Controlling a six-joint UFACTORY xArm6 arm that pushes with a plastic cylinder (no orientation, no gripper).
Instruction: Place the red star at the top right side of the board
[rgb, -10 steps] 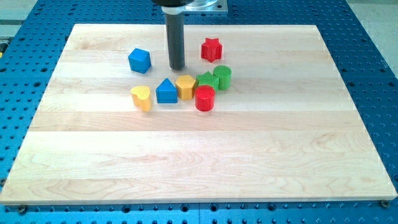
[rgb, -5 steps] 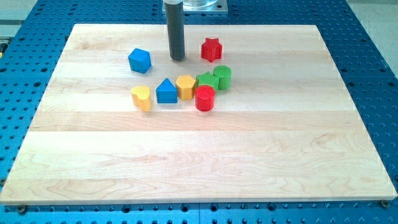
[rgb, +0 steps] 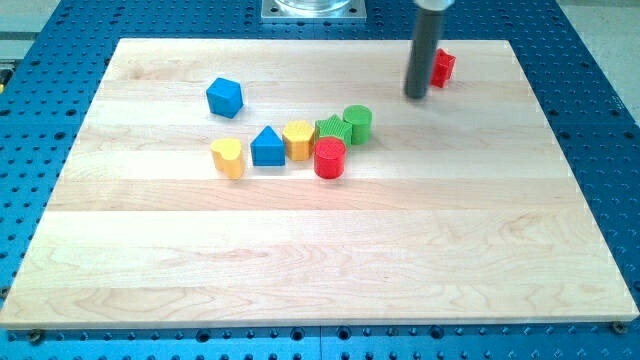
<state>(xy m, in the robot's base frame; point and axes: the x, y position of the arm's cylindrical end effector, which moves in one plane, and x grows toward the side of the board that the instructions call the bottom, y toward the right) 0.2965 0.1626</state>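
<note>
The red star lies near the top right of the wooden board, partly hidden behind the dark rod. My tip rests on the board just left of and slightly below the star, touching or almost touching it. The other blocks sit well to the left of my tip.
A blue cube lies at the upper left. A cluster sits mid-board: yellow heart, blue triangle, yellow hexagon, green star, green cylinder, red cylinder. A metal mount is at the top edge.
My tip has swept from beside the blue cube to the right and up, and the red star has moved right to near the board's top right edge.
</note>
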